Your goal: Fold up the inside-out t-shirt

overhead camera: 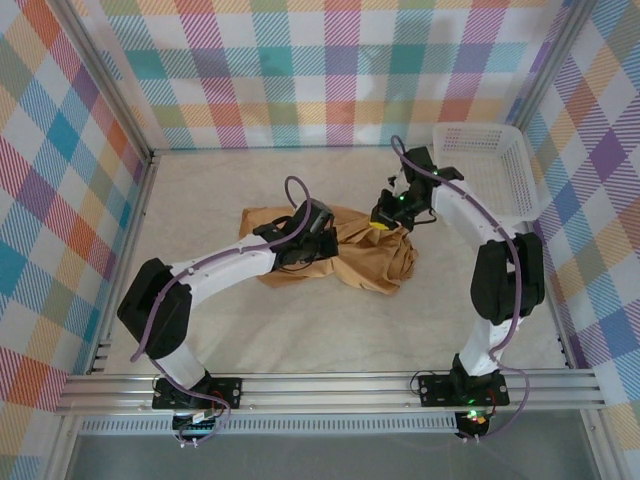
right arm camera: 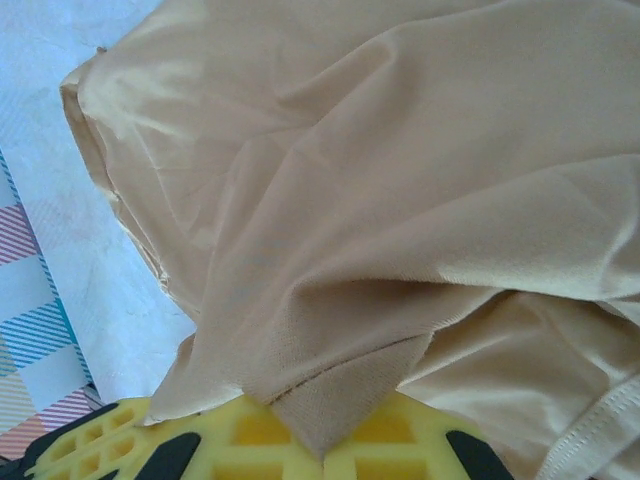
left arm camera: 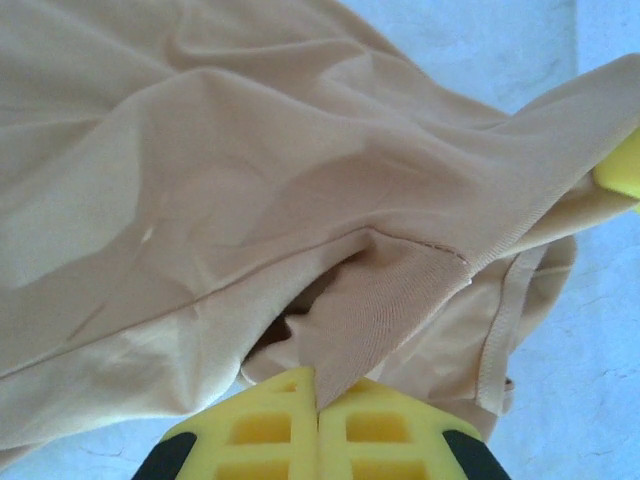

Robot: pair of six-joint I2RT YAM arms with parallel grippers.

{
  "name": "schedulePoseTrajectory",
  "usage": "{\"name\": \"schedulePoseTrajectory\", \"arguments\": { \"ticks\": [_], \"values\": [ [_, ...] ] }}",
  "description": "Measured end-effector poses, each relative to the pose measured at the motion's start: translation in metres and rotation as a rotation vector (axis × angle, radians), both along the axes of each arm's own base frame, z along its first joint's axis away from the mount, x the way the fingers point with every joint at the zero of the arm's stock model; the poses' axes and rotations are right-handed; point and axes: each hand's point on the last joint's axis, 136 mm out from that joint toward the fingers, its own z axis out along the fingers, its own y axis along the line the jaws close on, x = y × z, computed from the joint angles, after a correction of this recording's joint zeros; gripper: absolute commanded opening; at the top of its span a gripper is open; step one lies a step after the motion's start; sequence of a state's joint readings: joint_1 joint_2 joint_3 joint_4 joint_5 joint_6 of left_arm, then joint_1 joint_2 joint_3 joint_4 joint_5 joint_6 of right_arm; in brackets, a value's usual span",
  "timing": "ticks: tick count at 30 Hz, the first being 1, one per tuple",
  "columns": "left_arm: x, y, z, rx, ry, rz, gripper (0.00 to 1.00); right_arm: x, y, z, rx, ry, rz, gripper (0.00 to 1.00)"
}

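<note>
Plaid-patterned walls [overhead camera: 300, 70] enclose a pale, marbled table [overhead camera: 330, 340]. The inside-out t-shirt [overhead camera: 365, 260] lies bunched in a heap at mid-table, directly beneath and ahead of both claws. A white mesh basket [overhead camera: 490, 165] stands behind and to the outer side of the right gripper [right arm camera: 325, 440], apart from the cloth.

**Claw state**
- The left gripper [left arm camera: 318, 390] is closed. Its yellow fingers pinch a narrow ridge of ribbed fabric beside a stitched seam, and the rest of the shirt spreads ahead of the claw.
- The right gripper is closed, clamping a pointed corner of cloth crossed by a line of stitching. A raw-looking edge runs off to the claw's left.
- In the overhead view the two claws sit near each other, with crumpled cloth between them.

**Hazards**
1. Slip: each claw holds only a small bite of fabric, so a sharp pull apart would likely drag the cloth out of the fingers.
2. Layer capture: whether one layer or several are pinched cannot be told. Several layers would stop the shirt from opening flat.
3. Collision: with the claws this near each other, any crossing move risks finger contact.
4. Drag: sliding the heap across the table may deepen the wrinkles.

**Markings**
No brand, label or writing can be read on the cloth.
</note>
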State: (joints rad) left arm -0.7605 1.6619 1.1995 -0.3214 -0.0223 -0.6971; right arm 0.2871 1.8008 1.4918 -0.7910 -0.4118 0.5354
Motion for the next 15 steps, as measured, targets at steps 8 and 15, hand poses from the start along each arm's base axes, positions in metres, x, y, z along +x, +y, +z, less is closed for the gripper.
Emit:
{"name": "schedulePoseTrajectory", "arguments": {
  "ticks": [8,15],
  "values": [
    [-0.010,0.007,-0.049,0.050,0.137,0.043,0.00,-0.018,0.018,-0.035,-0.014,0.029,-0.009,0.15],
    [-0.011,0.007,-0.052,0.044,0.149,0.051,0.00,-0.035,0.051,-0.037,0.038,0.044,-0.006,0.00]
  ]
}}
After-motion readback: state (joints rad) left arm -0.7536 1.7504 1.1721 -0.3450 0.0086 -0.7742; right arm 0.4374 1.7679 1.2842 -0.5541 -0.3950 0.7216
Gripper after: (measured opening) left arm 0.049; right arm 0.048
